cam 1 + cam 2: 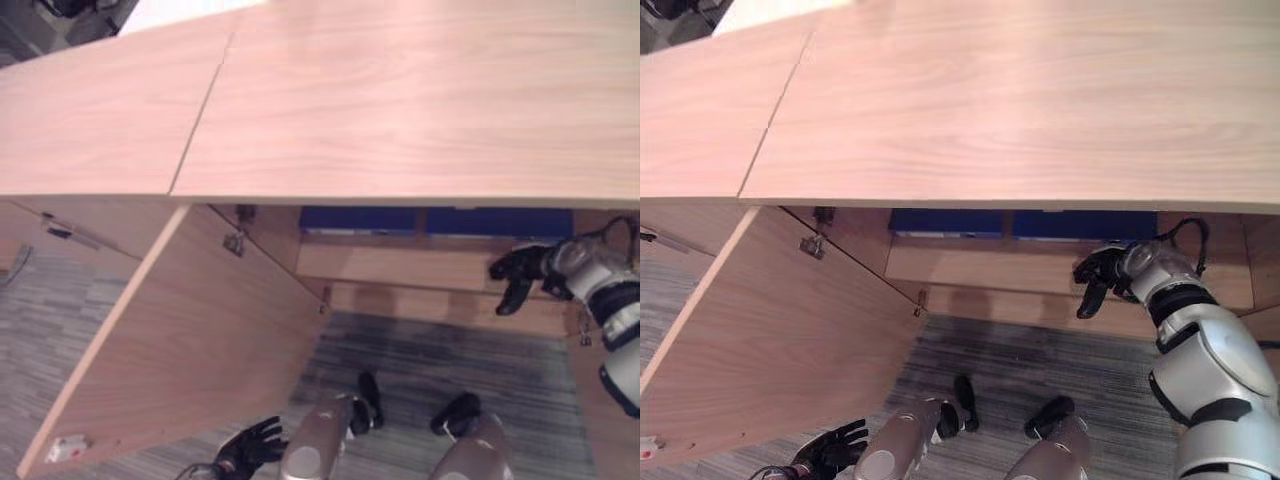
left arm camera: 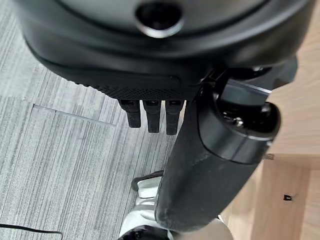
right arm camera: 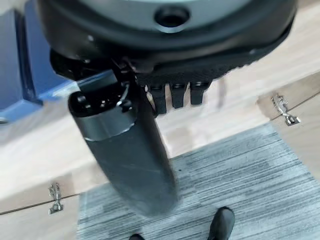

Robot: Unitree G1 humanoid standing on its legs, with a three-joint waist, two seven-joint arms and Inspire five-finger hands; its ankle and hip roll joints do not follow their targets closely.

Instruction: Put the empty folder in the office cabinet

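- Wooden cabinet stands with its door swung open.
- Blue folders inside lie apparently lengthwise along the shelf.
- Right hand and left hand: fingers relaxed, empty.

Both eye views look steeply down on the cabinet — wrist cameras hang close, facing the floor.

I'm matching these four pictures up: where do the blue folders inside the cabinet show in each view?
Left eye view: blue folders under the cabinet top, upper centre-right.
Right eye view: the same strip, just above the right hand.
Left wrist view: not in it.
Right wrist view: upper left corner.
Shared landmark: the open cabinet door.
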